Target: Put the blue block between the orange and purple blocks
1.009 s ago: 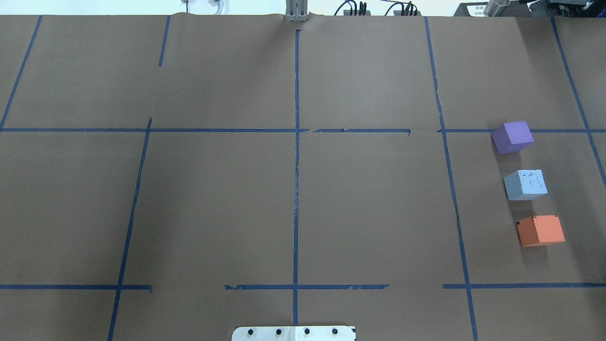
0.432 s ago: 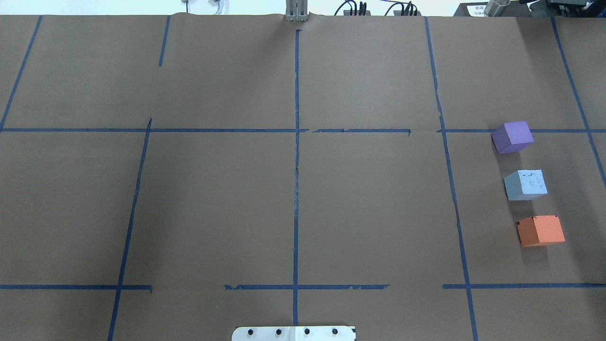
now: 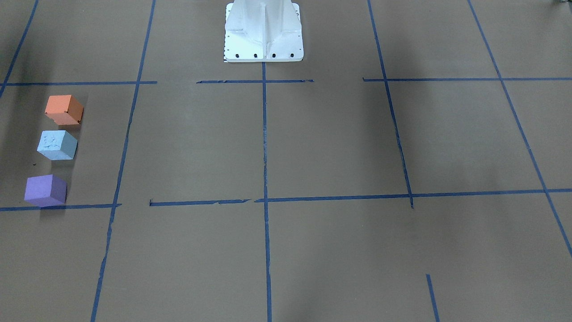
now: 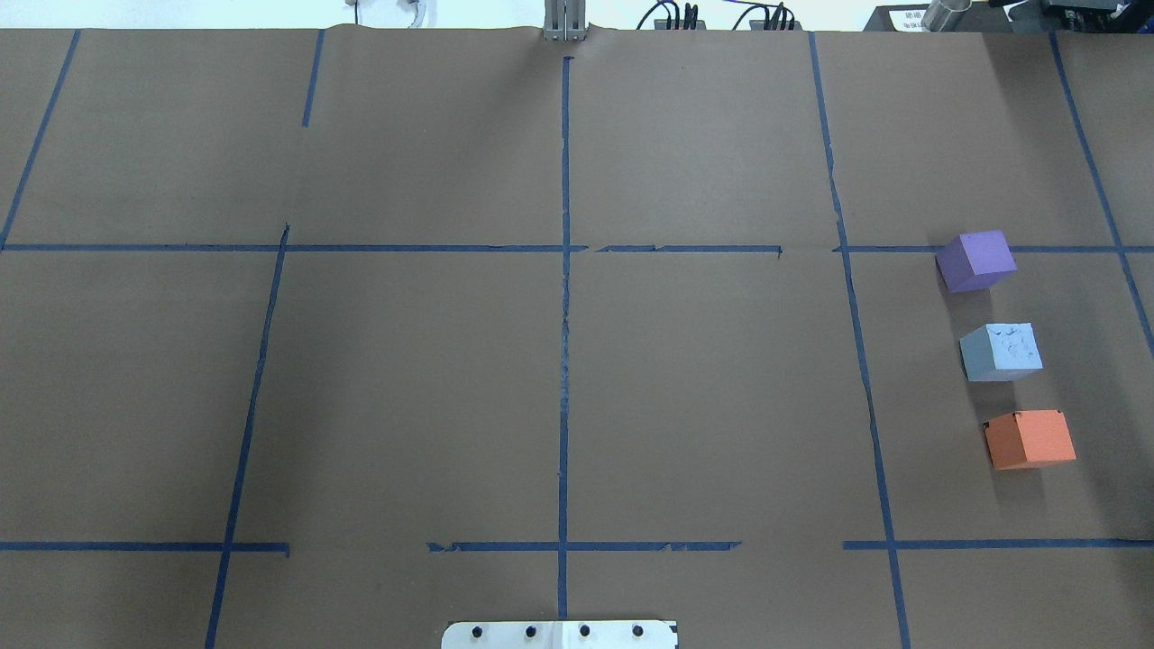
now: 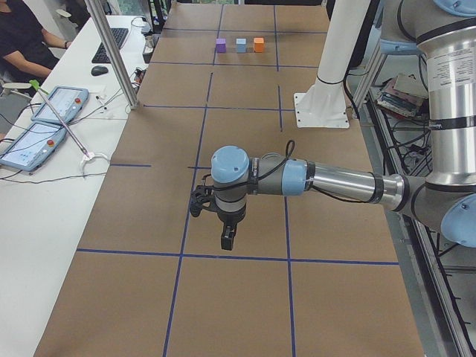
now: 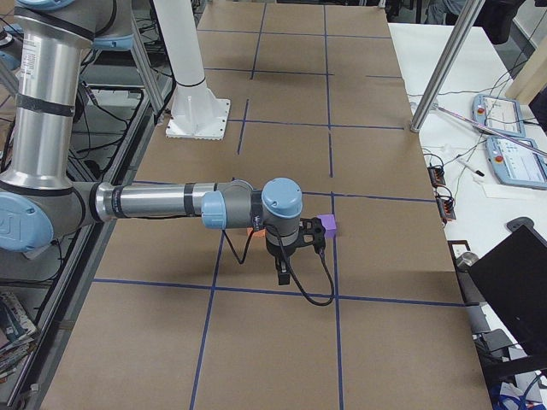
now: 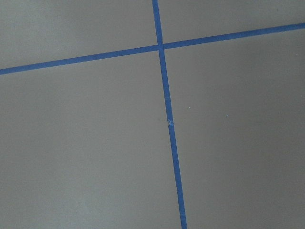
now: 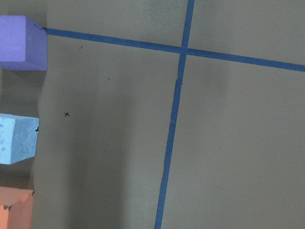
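We are finding the blue block (image 4: pixel 1001 351) sitting between orange block (image 4: pixel 1030 439) and purple block (image 4: pixel 975 260), touching neither, near the right edge of the table (image 4: pixel 406 379). Left gripper (image 5: pixel 227 239) and right gripper (image 6: pixel 282 275) are hovering over open paper; we cannot tell their jaws' state.

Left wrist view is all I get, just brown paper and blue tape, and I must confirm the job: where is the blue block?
Observer: The blue block sits between the purple block and the orange block, touching neither, on the robot's right.
Operator: Is a gripper on it?
Observer: No, the overhead view shows nothing touching it.
Operator: Where are the grippers?
Observer: In the side views the right gripper hangs near the blocks, the left gripper over brown paper far from them.
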